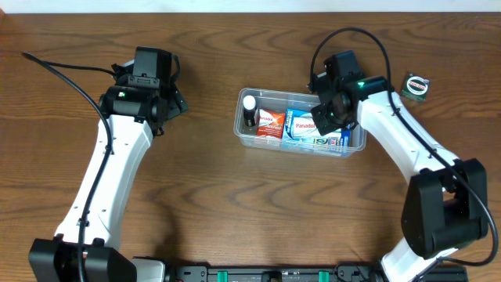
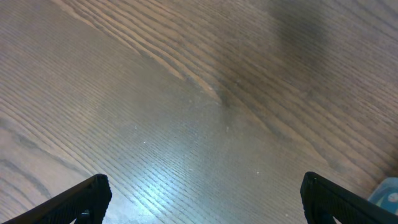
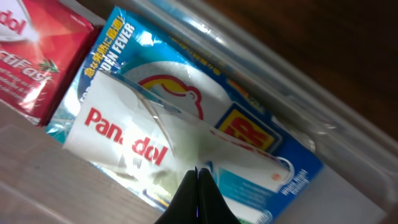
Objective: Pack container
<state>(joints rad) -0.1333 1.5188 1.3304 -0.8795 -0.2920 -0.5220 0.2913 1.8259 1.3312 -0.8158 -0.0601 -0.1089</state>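
Now the container point(image 1: 238, 124) sits mid-bench point(image 1: 235, 204), holding a little white-capped bottle point(image 1: 249, 108), a red box point(image 1: 270, 124) and a blue Panadol box point(image 1: 300, 125). The right pincer point(image 3: 198, 185) is shut tight above the blue box, gripping nothing. The left pincer point(image 2: 205, 190) gapes wide over the bench, holding nothing. The tub is clear, long and shallow.

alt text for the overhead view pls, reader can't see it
A clear container sits mid-table holding a white-capped bottle, a red box and a blue Panadol box. The right gripper hangs shut over its right half, and the left gripper is open over the wooden table to the left. A small square item lies far right.
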